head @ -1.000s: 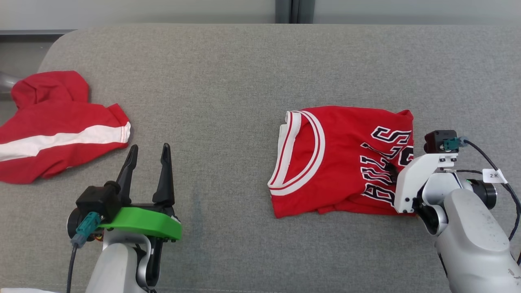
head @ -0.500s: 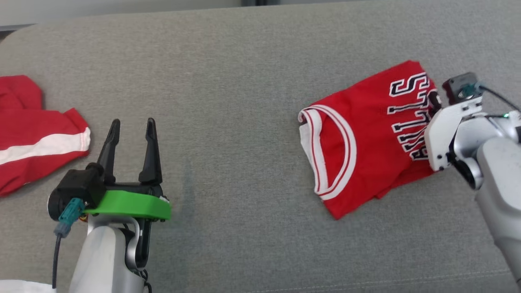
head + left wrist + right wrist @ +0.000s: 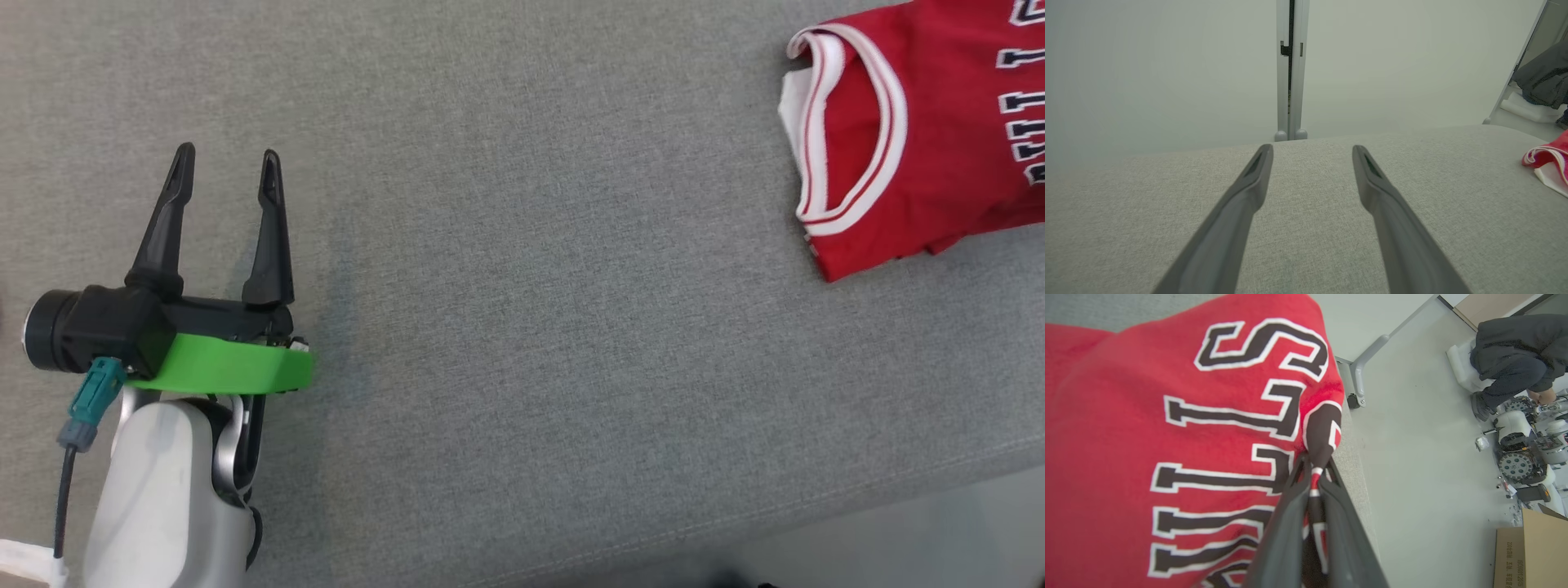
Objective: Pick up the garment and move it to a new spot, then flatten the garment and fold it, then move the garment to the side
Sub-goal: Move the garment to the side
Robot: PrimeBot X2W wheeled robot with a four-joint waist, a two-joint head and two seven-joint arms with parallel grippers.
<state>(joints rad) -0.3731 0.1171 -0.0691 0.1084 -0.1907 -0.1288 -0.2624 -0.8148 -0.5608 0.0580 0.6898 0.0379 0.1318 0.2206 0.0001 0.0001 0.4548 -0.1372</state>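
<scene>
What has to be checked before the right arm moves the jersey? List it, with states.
1. Right end effector grip on the red Bulls jersey: ok, shut on a pinched fold.
2. Left end effector clear of the jersey: ok, open over bare grey cushion, well apart from it.
3. Fold intact: cannot tell, the jersey runs off the head view's edge.
4. Margin to the cushion's edge: not ok, the right wrist view shows little cushion beyond the pinched fold, then floor.
5. Person clear of the arm: ok, crouched away on the floor.
</scene>
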